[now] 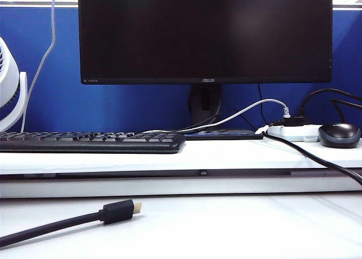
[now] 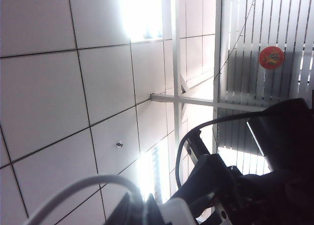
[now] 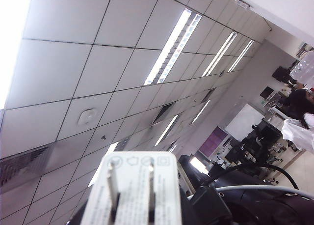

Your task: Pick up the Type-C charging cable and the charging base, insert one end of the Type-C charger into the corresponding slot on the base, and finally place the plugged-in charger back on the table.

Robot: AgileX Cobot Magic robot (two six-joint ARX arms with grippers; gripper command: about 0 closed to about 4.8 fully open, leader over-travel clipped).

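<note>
Both wrist views look up at the ceiling. In the left wrist view my left gripper (image 2: 139, 199) is shut on the thin white Type-C charging cable (image 2: 78, 186), which loops up out of its dark fingertips. A white corner of the charging base (image 2: 182, 210) sits right beside them. In the right wrist view my right gripper (image 3: 131, 214) is shut on the charging base (image 3: 130, 185), a white block with two metal prongs pointing at the camera. The cable (image 3: 267, 188) runs past the other arm there. The exterior view shows the white table (image 1: 237, 225) but no gripper or base.
A thick black cable with a gold-tipped plug (image 1: 116, 211) lies on the table at the front left. On the raised shelf stand a black keyboard (image 1: 90, 141), a monitor (image 1: 205, 35), a white power strip (image 1: 294, 133) and a mouse (image 1: 339, 134). A fan (image 1: 10, 89) is at the far left.
</note>
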